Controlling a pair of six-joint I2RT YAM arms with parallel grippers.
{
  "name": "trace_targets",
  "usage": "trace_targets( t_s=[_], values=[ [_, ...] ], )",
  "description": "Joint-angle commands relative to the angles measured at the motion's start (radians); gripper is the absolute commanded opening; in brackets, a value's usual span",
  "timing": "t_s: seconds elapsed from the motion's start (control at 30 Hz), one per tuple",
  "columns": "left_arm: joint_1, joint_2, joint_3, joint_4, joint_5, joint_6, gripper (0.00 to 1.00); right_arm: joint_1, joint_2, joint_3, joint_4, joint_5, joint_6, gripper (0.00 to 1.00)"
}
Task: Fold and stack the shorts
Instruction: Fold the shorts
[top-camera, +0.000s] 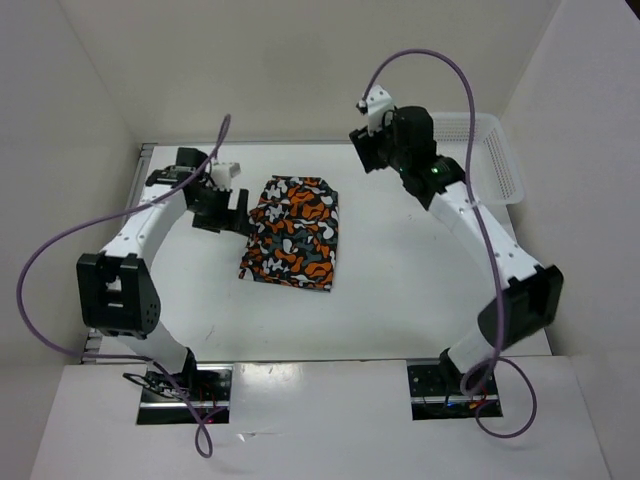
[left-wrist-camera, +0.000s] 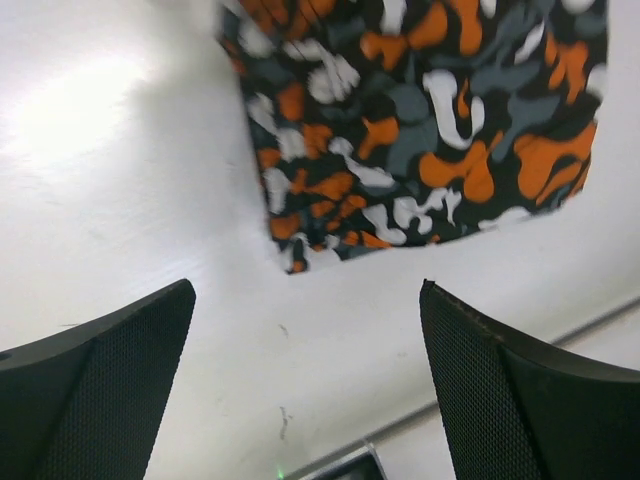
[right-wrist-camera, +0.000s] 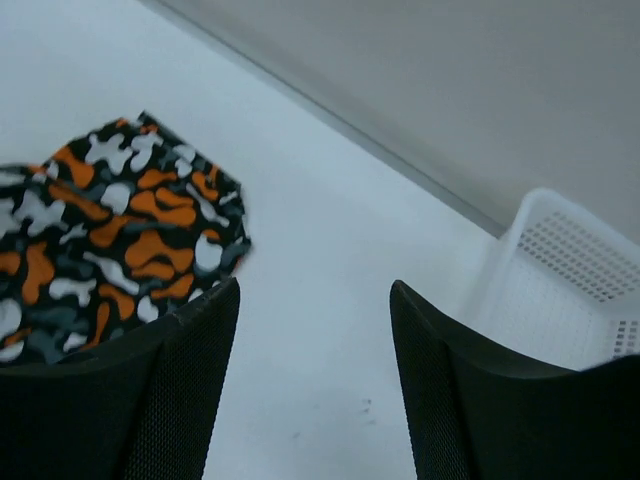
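The shorts (top-camera: 293, 232) lie folded in a compact bundle on the table (top-camera: 400, 290), and everything else is placed from them. Just beside their left edge hangs the left gripper (left-wrist-camera: 307, 300), its jaws spread wide with nothing between them. Beyond the shorts, to the far right and well apart, the right gripper (right-wrist-camera: 315, 300) is parted and also empty, near a white basket (top-camera: 497, 150). The risk, I think, is on the left: a low finger moving off could catch the uneven edge and drag the fold open.
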Motion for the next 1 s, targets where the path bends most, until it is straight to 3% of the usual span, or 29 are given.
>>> trace_targets(
  t_s=[0.0,0.17,0.37,0.57,0.97],
  values=[
    [0.052,-0.148,0.069,0.133,-0.013,0.005,1.0,0.015,-0.142,-0.151,-0.083,-0.087,-0.057,0.67],
    [0.22,-0.162,0.207,0.154,-0.084,0.005,1.0,0.015,-0.381,-0.359,0.055,0.133,-0.057,0.73],
    [0.448,-0.211,0.126,0.207,-0.206,0.005,1.0,-0.141,-0.534,-0.501,0.156,0.227,-0.068,0.76],
    [0.477,-0.265,0.014,0.229,-0.257,0.005,1.0,-0.197,-0.622,-0.606,0.145,0.208,-0.049,0.77],
    [0.477,-0.274,-0.005,0.24,-0.225,0.005,1.0,-0.197,-0.64,-0.673,0.156,0.177,-0.059,0.77]
  ],
)
